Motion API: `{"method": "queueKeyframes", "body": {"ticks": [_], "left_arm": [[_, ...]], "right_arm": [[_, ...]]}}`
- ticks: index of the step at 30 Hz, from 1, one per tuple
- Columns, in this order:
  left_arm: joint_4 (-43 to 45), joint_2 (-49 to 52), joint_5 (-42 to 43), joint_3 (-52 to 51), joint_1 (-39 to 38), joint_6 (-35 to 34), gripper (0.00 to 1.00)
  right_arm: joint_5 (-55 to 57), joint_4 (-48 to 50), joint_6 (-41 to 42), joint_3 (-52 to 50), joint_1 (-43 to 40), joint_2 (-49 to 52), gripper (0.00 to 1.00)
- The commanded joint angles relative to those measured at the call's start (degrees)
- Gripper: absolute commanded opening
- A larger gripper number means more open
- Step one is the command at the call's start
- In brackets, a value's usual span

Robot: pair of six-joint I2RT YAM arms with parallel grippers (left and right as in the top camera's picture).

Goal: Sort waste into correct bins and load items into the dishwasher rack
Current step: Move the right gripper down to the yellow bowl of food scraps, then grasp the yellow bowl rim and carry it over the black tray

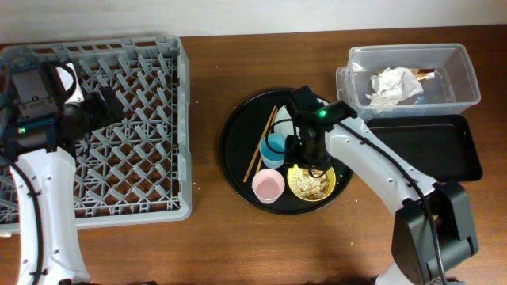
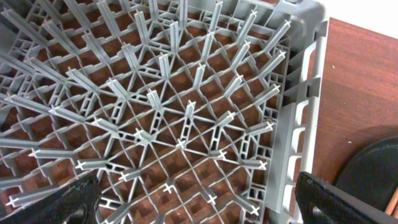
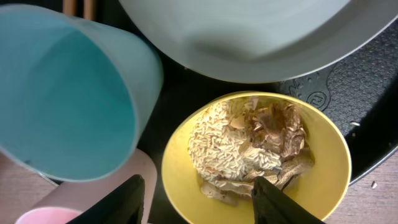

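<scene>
The grey dishwasher rack [image 1: 135, 79] stands at the left; my open, empty left gripper [image 1: 119, 103] hovers over its pegs [image 2: 186, 118]. My right gripper [image 3: 202, 202] is open over the yellow bowl [image 3: 329, 149], low over it in the overhead view [image 1: 311, 166]. One finger is outside the rim by the pink cup [image 3: 43, 216], the other over the brown-beige food leftovers [image 3: 236, 143]. The light-blue cup [image 1: 276, 146] and chopsticks [image 1: 261, 146] lie left of the bowl. The grey-green plate [image 3: 249, 31] sits behind it. The napkin [image 1: 392, 85] lies in the clear tub [image 1: 467, 79].
The dishes sit on a round black serving tray [image 1: 238, 142] at the table's middle. The shallow black rectangular tray [image 1: 428, 150] lies right of it, below the clear tub. Bare wood separates the rack and the round tray.
</scene>
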Motion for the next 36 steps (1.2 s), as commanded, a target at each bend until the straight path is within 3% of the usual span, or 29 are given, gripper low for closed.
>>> {"method": "queueKeyframes", "body": {"ticks": [1,15,19,24,27,30,32,34,36], "left_arm": [[0.0,-0.9,0.2,1.0,0.2,-0.5,0.99],[0.0,-0.9,0.2,1.0,0.2,-0.5,0.99],[0.0,-0.9,0.2,1.0,0.2,-0.5,0.99],[0.0,-0.9,0.2,1.0,0.2,-0.5,0.99],[0.0,-0.9,0.2,1.0,0.2,-0.5,0.99],[0.0,-0.9,0.2,1.0,0.2,-0.5,0.99],[0.0,-0.9,0.2,1.0,0.2,-0.5,0.99],[0.0,-0.9,0.2,1.0,0.2,-0.5,0.99],[0.0,-0.9,0.2,1.0,0.2,-0.5,0.99]], "right_arm": [[1.1,2.8,2.0,-4.4,1.5,-0.5,0.52],[1.4,9.7,3.9,-10.5,3.8,-0.4,0.44],[1.4,9.6,3.9,-10.5,3.8,-0.4,0.14],[1.4,8.8,3.9,-10.9,3.8,-0.4,0.14],[1.4,8.9,3.9,-11.3,3.8,-0.4,0.29],[1.6,8.8,3.2,-11.4,3.8,-0.4,0.31],[1.5,8.9,2.8,-11.6,3.8,-0.4,0.25],[1.5,8.9,2.8,-11.6,3.8,-0.4,0.06],[1.4,8.9,2.8,-11.6,3.8,-0.4,0.04]]}}
